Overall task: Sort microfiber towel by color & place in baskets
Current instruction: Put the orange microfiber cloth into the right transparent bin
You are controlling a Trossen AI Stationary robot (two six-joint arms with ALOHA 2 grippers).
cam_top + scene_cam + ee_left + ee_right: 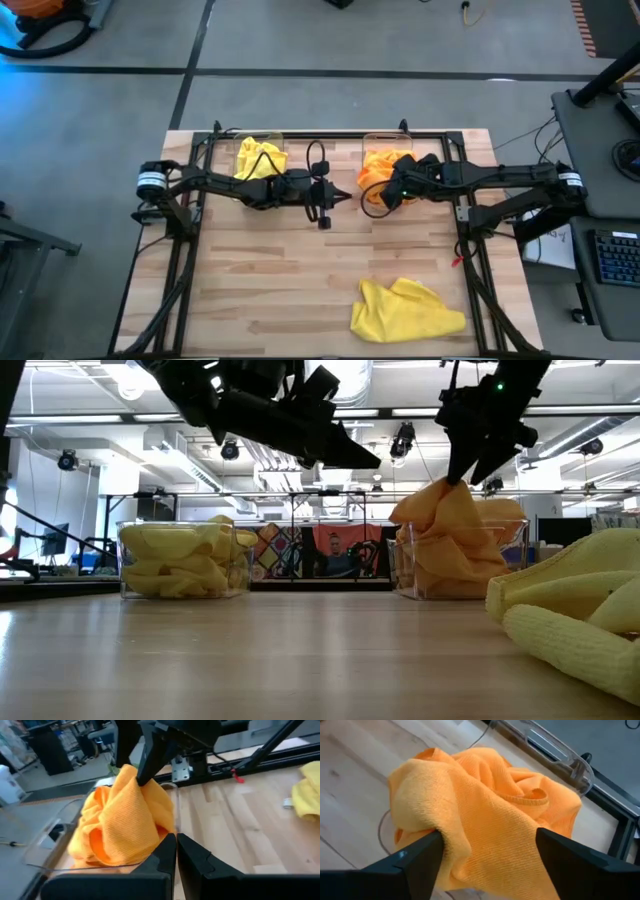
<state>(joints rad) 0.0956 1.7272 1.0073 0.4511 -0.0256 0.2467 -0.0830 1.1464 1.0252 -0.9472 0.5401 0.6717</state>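
Spreading wide, right end effector [485, 852] straddling orange towel [490, 820], basket [570, 762] mostly hidden beneath

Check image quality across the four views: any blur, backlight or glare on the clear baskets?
Low view: bright ceiling lights backlight both arms into silhouettes; the near yellow towel is soft. Left wrist view: room background blurred, orange towel sharp. Right wrist view: basket rim catches a faint highlight, weave crisp. High view: even light, baskets nearly vanish against the wood.
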